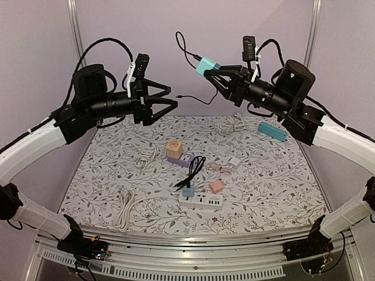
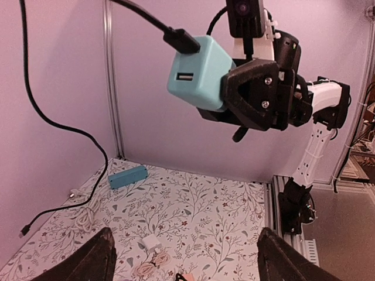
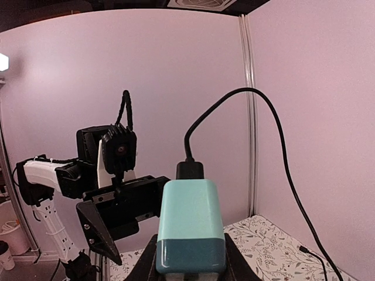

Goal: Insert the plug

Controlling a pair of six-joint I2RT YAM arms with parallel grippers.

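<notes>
Two arms are up in the air over the table [image 1: 117,170], facing each other, nothing touching between them. Right gripper [image 1: 215,71] is clamped on a teal charger [image 1: 206,65], fingers pressing its sides at the rear half, the front half sticking out toward the left arm. From the left wrist view I can see an empty USB slot on the charger's front face. A black cable [image 3: 280,146] is plugged into the charger's top edge: its plug is seated, the cord loops up and over, then hangs down with the free end dangling loose above the table, near the back wall. Left gripper [image 1: 173,97] is spread wide and holds nothing; it sits lower than the charger, well apart from it, the gap pointed toward it. Down on the patterned table: a white power strip [image 1: 201,202] near the front edge with a pale blue plug [image 1: 188,191] in it, a pink adapter [image 1: 216,186] just beside the strip, a tan cube [image 1: 174,148] resting on a purple block [image 1: 183,162], a second black cord [image 1: 194,168] lying between cube and strip, a white coiled cord [image 1: 125,208] front left, and a flat teal box [image 1: 272,131] back right under the right arm.
</notes>
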